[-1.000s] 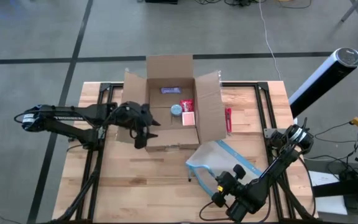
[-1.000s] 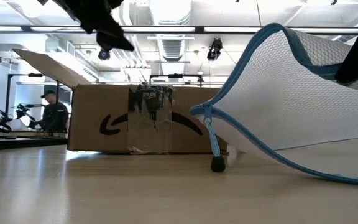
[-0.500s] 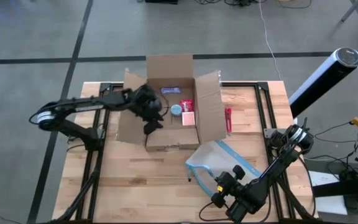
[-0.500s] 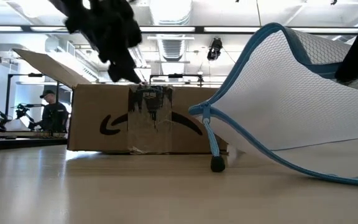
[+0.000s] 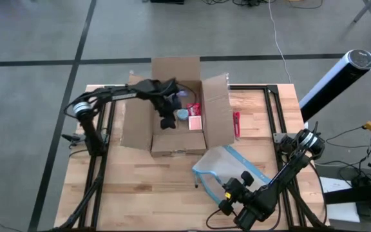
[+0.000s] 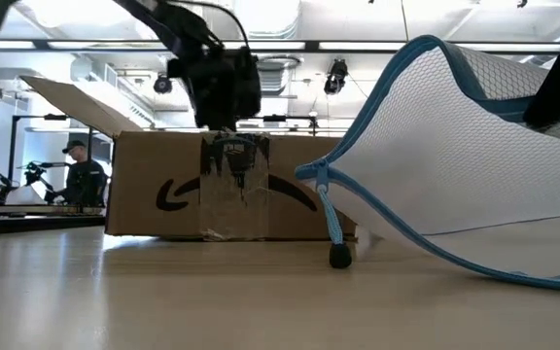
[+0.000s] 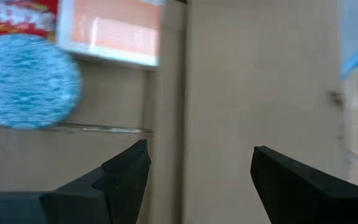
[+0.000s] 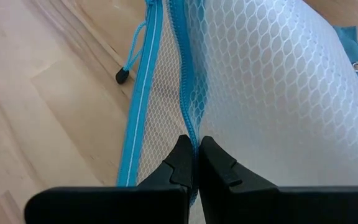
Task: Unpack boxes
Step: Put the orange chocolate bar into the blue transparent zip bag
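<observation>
Legible text: none. Box (image 6: 227, 199) front carries a black curved arrow logo only; packet lettering inside is blurred.

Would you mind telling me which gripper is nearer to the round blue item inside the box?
The left. The left gripper hangs open inside the box, right beside the round blue item. The right gripper is outside it, shut on the mesh pouch.

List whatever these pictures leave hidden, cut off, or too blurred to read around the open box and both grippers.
- Box contents: in the low view, its front wall hides everything inside.
- Purple item at the box's far end: in the high view, the left gripper partly covers it, and its print is too small to read.
- Red packet: cut off by the edge of the left wrist view; lettering blurred.
- Mesh pouch: the right gripper is shut on its zipper edge; whether anything is inside cannot be told.
</observation>
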`<state>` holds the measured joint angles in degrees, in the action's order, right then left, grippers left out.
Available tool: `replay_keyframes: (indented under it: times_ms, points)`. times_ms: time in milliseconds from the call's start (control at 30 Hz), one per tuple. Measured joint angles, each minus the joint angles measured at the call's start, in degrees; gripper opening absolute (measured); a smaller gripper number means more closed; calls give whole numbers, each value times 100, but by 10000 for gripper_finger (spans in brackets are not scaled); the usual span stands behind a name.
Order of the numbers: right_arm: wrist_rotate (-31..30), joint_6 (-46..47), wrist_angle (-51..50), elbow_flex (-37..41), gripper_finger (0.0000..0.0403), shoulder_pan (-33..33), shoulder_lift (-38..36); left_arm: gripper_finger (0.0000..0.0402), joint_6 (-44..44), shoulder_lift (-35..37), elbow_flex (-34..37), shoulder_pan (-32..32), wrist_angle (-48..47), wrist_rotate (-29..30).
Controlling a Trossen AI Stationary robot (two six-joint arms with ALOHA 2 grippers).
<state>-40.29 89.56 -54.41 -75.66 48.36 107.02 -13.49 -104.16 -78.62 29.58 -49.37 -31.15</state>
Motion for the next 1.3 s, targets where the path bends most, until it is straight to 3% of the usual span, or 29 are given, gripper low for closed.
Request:
replay_keyframes:
  times_ms: [100,400,600,1000,1300]
  points:
    - [-1,0,13,0,0,-1,-2,262,-119,-323,-131,201,-128,-101]
    - [-1,0,74,0,0,0,-2,263,-340,-901,-48,635,-451,-1224]
    - [-2,0,97,0,0,-1,-2,263,-794,-1135,26,498,-900,-1236]
    - [0,0,122,0,0,0,-2,263,-794,-1139,104,271,-633,-857]
    - [0,0,140,0,0,-1,-2,256,-719,-1139,279,-98,-907,-1473]
